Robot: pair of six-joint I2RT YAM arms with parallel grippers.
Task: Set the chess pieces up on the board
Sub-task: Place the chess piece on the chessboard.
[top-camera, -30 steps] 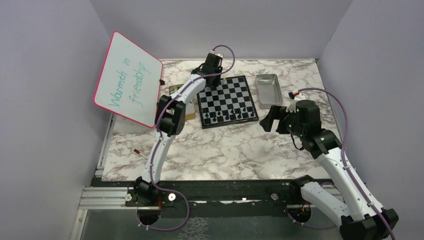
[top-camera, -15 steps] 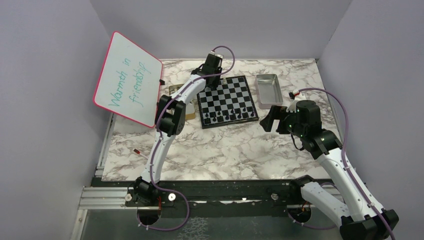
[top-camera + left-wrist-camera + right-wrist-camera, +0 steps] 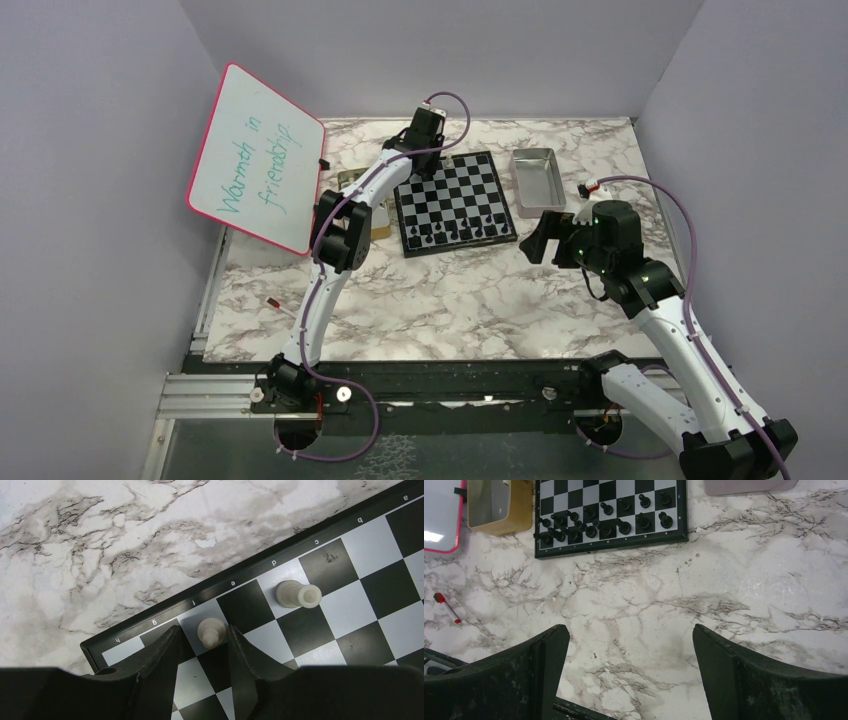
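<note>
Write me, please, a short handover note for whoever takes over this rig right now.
Left gripper: open, fingers either side of a white piece on the f square at the far edge of the board; a gap shows on one side.
Right gripper: open wide, empty, hovering over bare table near the board.
Done: black pieces fill the near two rows; a second white piece is on d.
To do: the remaining white ones, some visible in the tan box.

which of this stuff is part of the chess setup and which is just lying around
For the job: board, black pieces, pale pieces, tan box, left tool.
Lying about: whiteboard, metal tray, red marker.
</note>
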